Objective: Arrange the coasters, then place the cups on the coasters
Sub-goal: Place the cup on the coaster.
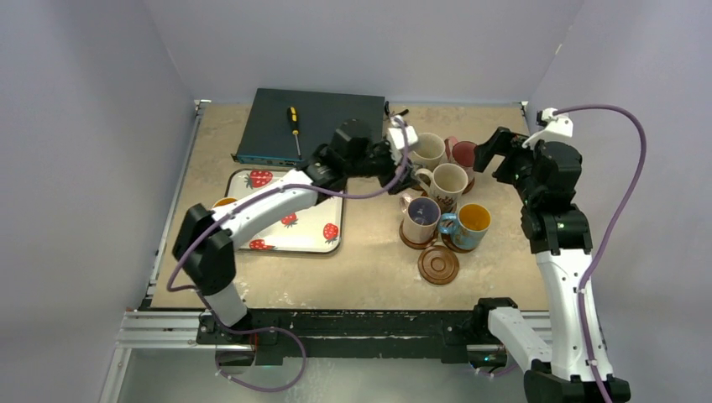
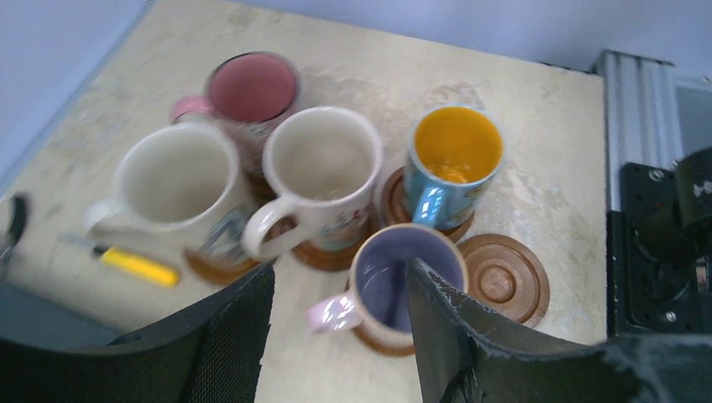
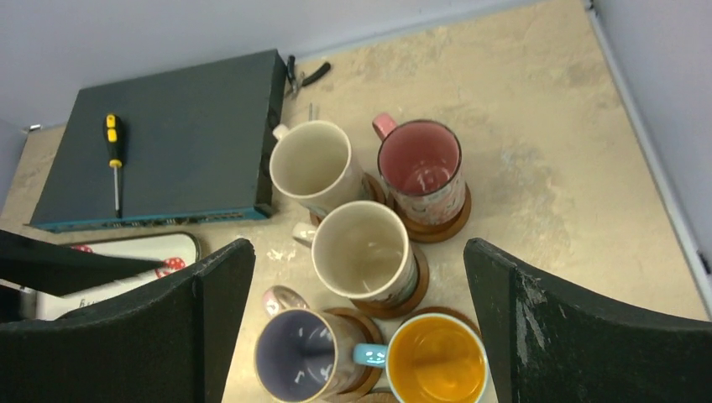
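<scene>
Far left: orange-inside cup [image 1: 223,201] at the left edge of the strawberry tray [image 1: 294,241], on it or just beside it, cannot tell. The left forearm crosses in front and hides most of it, so the handle direction is not visible. It is the only cup not on a coaster.

Left fingers [image 1: 401,174] are well to the right of it, over the cup group by the two cream cups. They are partly spread with nothing between them; the left wrist view shows the gap open above the purple-inside cup [image 2: 395,277]. So the loose cup lies left and slightly near from those fingers, down by the arm's own forearm. Judgement: the left arm has to fold in toward its base to reach it.

Centre-right: five cups, each on a coaster, in a tight group. The empty coaster [image 1: 438,264] sits at the near edge of the group, just near of the purple-inside cup and the blue cup [image 1: 470,220].

Right fingers [image 1: 491,156] hover at the far right of the group beside the red-pink cup [image 1: 463,153], spread wide, holding nothing.

Judgement: the left arm is nearer the loose cup. The right arm is nearer the empty coaster but well apart from the cup. The carry runs left to right across the tabletop [image 1: 369,260].
</scene>
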`<state>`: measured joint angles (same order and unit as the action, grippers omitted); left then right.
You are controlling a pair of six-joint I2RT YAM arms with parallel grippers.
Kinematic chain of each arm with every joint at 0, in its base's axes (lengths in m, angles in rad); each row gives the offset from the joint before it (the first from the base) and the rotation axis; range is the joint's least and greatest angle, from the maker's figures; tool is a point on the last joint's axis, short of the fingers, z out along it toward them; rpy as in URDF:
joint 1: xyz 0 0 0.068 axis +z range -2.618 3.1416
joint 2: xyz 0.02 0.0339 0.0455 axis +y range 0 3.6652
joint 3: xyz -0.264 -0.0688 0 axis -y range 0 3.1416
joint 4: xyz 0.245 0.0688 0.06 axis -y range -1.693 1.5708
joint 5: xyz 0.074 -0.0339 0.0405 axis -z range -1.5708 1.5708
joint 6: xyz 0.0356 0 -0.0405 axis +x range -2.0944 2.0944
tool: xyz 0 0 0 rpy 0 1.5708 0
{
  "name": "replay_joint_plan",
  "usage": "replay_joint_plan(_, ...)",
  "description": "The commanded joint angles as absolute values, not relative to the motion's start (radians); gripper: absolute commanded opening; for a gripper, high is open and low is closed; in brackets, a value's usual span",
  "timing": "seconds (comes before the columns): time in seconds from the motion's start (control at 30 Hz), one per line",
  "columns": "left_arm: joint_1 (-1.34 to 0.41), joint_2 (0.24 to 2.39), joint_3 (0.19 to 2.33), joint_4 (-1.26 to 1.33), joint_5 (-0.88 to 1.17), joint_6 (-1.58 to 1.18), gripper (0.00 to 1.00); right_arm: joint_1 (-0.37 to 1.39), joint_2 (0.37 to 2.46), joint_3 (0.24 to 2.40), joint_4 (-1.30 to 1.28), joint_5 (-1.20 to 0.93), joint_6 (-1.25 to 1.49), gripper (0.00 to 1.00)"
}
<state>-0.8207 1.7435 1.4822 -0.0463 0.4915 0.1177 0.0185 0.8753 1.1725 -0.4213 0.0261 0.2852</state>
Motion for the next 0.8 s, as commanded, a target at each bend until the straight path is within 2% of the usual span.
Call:
replay_joint_plan(0.0,-0.729,1.595,1.373,0.018,0.35,-0.058,0.56,0.017,0.843,1.126,-0.415,-0.008,0.369,0.98)
replay_joint_plan(0.17,-0.633,1.486,1.261,-0.091,0.213,-0.132,0.56,0.017,0.799,0.995,-0.378,-0.168,0.525,0.98)
replay_joint_plan(0.47,-0.512,1.325,1.032,-0.082,0.11,-0.194,0.56,0.02,0.733,0.846,-0.366,-0.218,0.681,0.98)
replay_joint_plan(0.57,-0.509,1.325,1.008,-0.094,0.039,-0.168,0.56,0.037,0.736,0.82,-0.374,-0.209,0.7,0.98)
replay_joint_plan(0.77,-0.51,1.307,1.011,-0.106,0.034,-0.164,0.56,0.127,0.722,0.781,-0.353,-0.115,0.798,0.98)
